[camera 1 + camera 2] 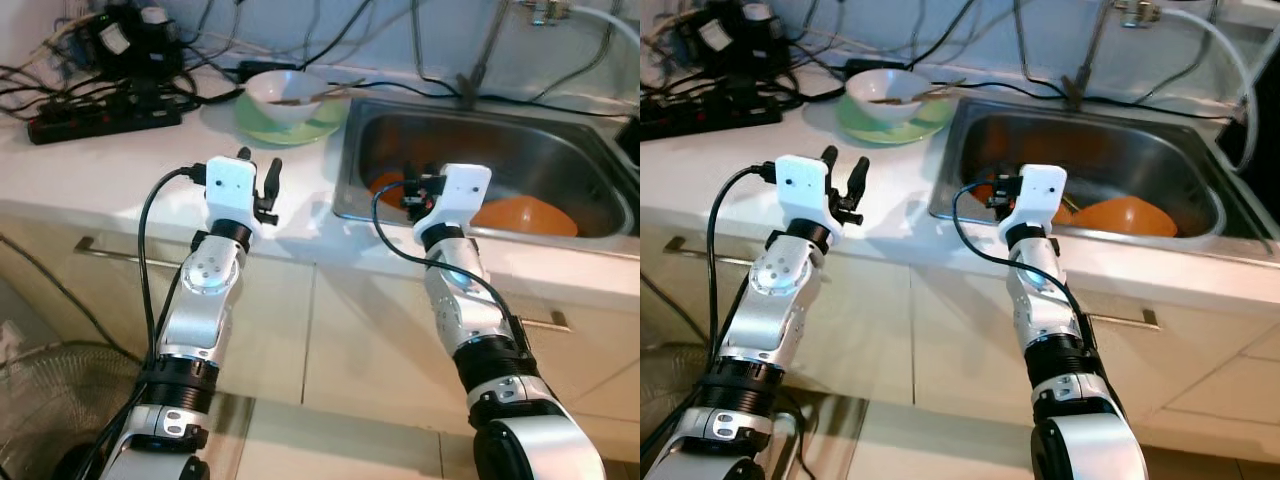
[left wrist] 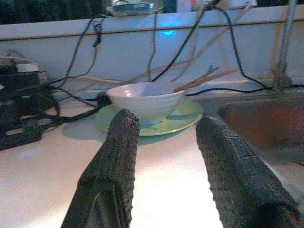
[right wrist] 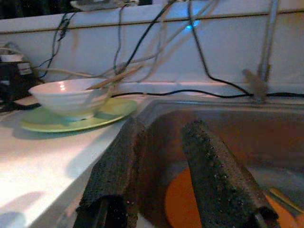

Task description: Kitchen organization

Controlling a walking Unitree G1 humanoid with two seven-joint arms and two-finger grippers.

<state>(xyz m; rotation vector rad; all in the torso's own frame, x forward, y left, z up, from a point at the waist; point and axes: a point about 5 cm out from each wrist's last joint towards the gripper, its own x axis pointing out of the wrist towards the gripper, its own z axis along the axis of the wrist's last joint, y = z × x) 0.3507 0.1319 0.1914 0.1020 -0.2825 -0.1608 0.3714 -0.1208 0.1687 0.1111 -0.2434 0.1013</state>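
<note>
The robot is facing a white countertop (image 1: 110,170) with a steel sink (image 1: 600,160) set into it on the right; both arms are reaching forward over the near edge. The left gripper (image 1: 258,175) is hovering above the bare counter, its two black fingers (image 2: 114,156) standing apart with nothing between them; it is pointing toward a white bowl (image 1: 285,95) sitting on a pale green plate (image 1: 262,128) further back, near the sink's left rim; wooden chopsticks (image 2: 204,79) are resting in the bowl, sticking out to the right. The right gripper (image 1: 412,190) is reaching over the sink's near rim, fingers (image 3: 213,180) also spread and holding nothing; below and beyond it, orange dishes (image 1: 525,215) are lying on the sink bottom, a larger one to the right and a smaller one partly hidden behind the wrist. At the far left of the counter a black power strip (image 1: 100,118) is lying among a tangle of black cables (image 1: 200,70); a tap pipe (image 1: 490,45) is rising at the back of the sink. Cabinet fronts with metal handles (image 1: 545,322) are running below the counter; a wire fan grille (image 1: 50,400) is showing at the lower left.
</note>
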